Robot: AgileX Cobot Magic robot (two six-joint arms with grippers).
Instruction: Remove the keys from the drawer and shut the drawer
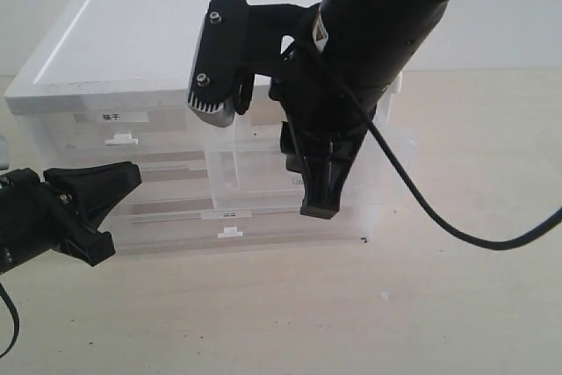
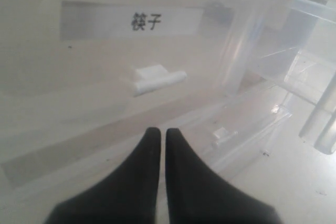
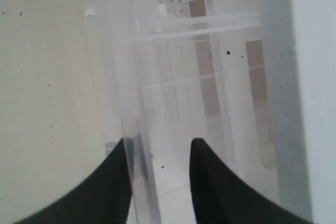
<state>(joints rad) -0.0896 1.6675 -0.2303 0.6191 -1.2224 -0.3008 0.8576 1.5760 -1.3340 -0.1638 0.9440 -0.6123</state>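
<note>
My right pincer [image 3: 160, 142] gapes astride the drawer [image 1: 250, 173] wall; no keys visible. Closing here could snag plastic, dragging it toward six o'clock.

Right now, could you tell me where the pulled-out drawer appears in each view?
Exterior view: the drawer juts out at centre, at the right gripper.
Left wrist view: the drawer shows beside the labelled drawer.
Right wrist view: the drawer lies straight ahead of the right gripper.
Shared landmark: the labelled drawer, exterior and left wrist only.
</note>
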